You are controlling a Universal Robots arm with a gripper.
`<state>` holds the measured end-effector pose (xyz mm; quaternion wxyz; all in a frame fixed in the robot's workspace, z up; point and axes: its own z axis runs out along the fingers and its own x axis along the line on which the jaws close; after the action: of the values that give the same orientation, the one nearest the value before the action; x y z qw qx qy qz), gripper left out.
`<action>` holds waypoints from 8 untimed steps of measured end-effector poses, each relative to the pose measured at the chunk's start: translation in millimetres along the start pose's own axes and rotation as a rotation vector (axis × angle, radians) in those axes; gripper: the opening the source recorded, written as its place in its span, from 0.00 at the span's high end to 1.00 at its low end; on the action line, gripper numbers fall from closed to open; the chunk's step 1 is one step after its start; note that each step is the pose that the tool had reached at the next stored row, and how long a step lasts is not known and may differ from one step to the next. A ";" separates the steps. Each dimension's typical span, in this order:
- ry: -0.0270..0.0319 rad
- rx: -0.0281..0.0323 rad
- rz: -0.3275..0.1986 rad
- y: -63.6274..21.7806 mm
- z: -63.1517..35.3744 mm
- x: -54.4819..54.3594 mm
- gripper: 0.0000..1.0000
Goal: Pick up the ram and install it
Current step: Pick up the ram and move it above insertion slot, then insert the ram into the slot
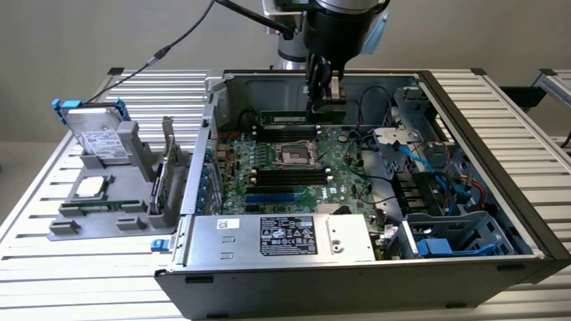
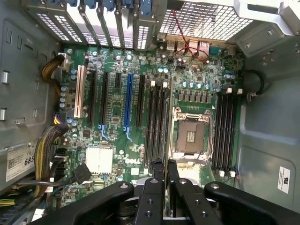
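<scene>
Gripper [image 1: 325, 99] is nearly closed, pinching the top edge of the ram [image 1: 290, 118]. The ram hangs straight below the fingertips inside the PC case [image 1: 357, 291], w/ most of its length sticking out to one side of the grip. Ram's long axis runs parallel to the black memory slots [image 1: 285, 134] on the motherboard [image 1: 348, 180] just beneath it, next to the CPU socket [image 1: 295, 155]. Can't tell if its bottom edge touches a slot.
</scene>
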<state>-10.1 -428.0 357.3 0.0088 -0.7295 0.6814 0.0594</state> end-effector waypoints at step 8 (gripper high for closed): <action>0.0004 -0.0010 0.000 0.0 -0.1 0.0 0.87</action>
<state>-10.2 -428.0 357.3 0.0083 -0.7294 0.6814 0.0597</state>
